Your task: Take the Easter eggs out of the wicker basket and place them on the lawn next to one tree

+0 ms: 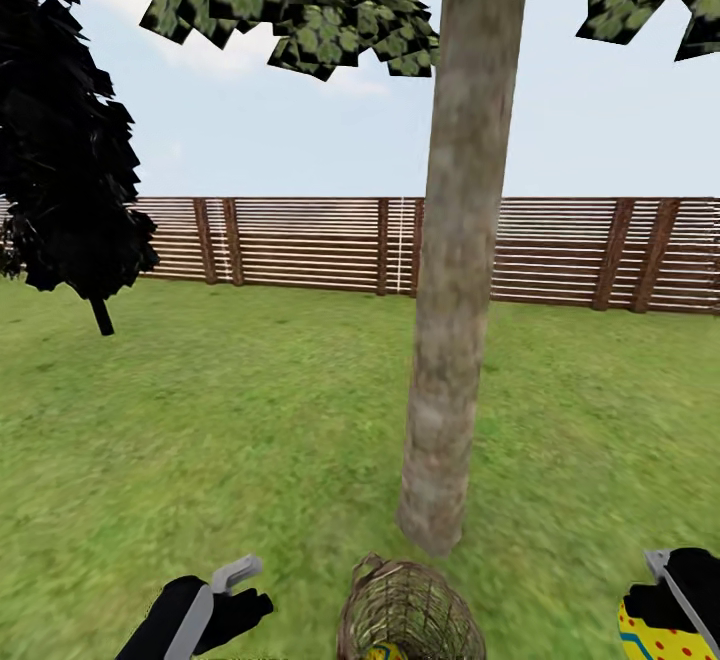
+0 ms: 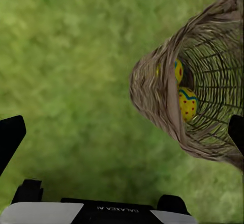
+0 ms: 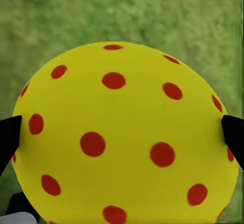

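Note:
The wicker basket (image 1: 405, 608) stands on the lawn (image 1: 220, 420) just in front of the pale trunk of the tree (image 1: 455, 340). In the left wrist view, two yellow red-dotted Easter eggs (image 2: 187, 103) (image 2: 178, 71) lie inside the basket (image 2: 152, 96). My left gripper (image 1: 240, 595) hangs open over the grass left of the basket, its fingertips (image 2: 10, 137) wide apart. To the basket's right, my right gripper (image 1: 680, 590) is shut on a third egg (image 1: 655, 635). That egg (image 3: 122, 137) sits between the fingertips (image 3: 7, 137) above the grass.
A dark columnar tree (image 1: 60, 140) stands at the far left. A slatted wooden fence (image 1: 300, 245) runs along the back of the lawn. Open grass lies all around the trunk and basket.

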### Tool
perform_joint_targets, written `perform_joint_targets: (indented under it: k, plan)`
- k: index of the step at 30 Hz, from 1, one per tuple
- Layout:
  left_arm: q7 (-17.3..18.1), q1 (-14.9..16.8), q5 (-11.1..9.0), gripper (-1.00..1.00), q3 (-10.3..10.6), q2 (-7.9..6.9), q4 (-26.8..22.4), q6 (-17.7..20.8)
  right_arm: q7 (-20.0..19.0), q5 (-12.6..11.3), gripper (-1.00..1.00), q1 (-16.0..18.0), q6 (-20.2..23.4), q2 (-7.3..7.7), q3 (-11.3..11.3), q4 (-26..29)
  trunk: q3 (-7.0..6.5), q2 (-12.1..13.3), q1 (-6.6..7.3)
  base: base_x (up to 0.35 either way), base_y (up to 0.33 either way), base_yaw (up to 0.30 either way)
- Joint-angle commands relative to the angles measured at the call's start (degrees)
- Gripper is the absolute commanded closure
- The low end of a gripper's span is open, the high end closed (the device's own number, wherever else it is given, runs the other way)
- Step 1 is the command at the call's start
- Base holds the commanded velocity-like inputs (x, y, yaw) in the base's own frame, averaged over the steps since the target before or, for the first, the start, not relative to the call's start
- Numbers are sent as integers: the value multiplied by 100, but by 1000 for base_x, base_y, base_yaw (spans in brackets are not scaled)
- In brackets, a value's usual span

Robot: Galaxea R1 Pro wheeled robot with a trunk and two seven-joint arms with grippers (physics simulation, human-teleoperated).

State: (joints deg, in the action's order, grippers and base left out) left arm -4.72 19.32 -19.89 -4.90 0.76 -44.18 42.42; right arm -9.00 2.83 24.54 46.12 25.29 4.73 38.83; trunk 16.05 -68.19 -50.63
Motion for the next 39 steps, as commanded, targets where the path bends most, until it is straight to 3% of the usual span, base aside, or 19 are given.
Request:
perform_joint_targets:
  k: [1, 7, 24, 28, 29, 31, 33, 34, 39]
  plan:
    - [-52, 2, -60, -100, -20, 4, -12, 34, -33, 33, 100, 6, 20, -11, 11, 2, 1, -5, 2, -271, -214, -214]
    - [-61, 2, -59, -100, -13, 5, -19, 18, -24, 34, 100, 6, 19, -66, 13, 1, -40, -5, 2, -164, -275, -213]
    - [-59, 2, -22, -100, -18, -39, -53, 24, -32, 37, 100, 5, 19, -67, 19, 0, -157, -5, 2, 27, -338, -213]
    - [-44, 2, 260, -100, -46, -477, -82, 124, -32, 38, 100, 6, 19, -68, 19, -5, -185, -5, 2, 6, -199, -213]
    - [-29, 2, 289, -100, -49, -619, -110, 358, -32, 40, 100, 6, 19, -68, 19, -6, -191, -5, 2, 1, -32, -193]
    - [38, 2, 282, -100, -52, -1067, -302, 682, -32, 41, 100, 6, 19, -70, 15, -7, -201, -5, 2, 0, -12, -130]
    - [450, 2, 295, -100, -68, -1619, -426, 797, -32, 34, 100, 3, 19, -69, 18, -7, -212, -5, 2, 0, -2, -120]
    - [504, 2, 290, -100, -69, -1752, -426, 815, -32, 33, 100, 5, 19, -66, 24, -7, -218, -5, 2, 0, 0, -154]
    - [537, 2, 292, -100, -38, -1797, -391, 796, -29, 26, 100, 5, 19, -62, 26, -33, -252, -5, 2, 65, -70, -162]
